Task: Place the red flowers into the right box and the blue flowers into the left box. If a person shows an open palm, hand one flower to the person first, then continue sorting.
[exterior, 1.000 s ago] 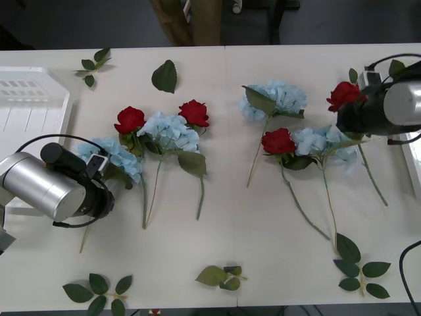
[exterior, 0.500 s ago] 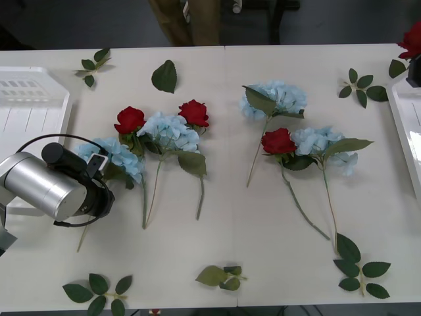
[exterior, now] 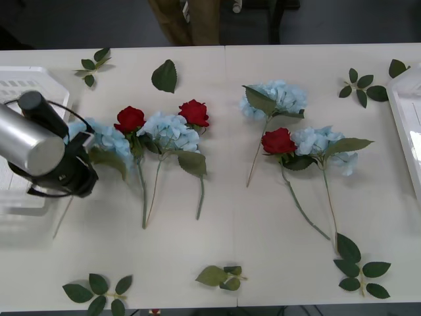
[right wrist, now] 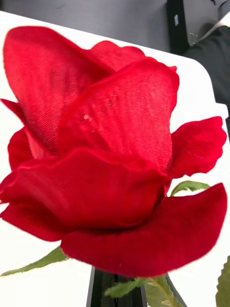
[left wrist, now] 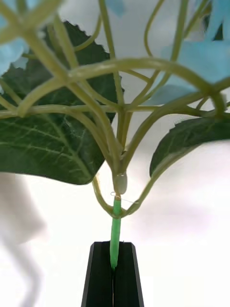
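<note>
Left tool (left wrist: 113, 268) was clenched on the stem of a blue flower (exterior: 105, 139); compared with half a second before, arm and bloom had lifted and swung toward the left box (exterior: 26, 92), so placement looked close. Three red flowers (exterior: 130, 119) and three blue lay unsorted on the worktop (exterior: 263, 230). Right tool (right wrist: 117, 288) gripped a red rose (right wrist: 105, 158), now carried past the frame edge by the right box (exterior: 408, 112).

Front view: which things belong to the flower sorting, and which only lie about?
Job: red flowers, blue flowers, left box, right box, left hand shut on a blue stem, right hand holding a red flower.
Lying about: loose leaf sprigs, single leaf.
</note>
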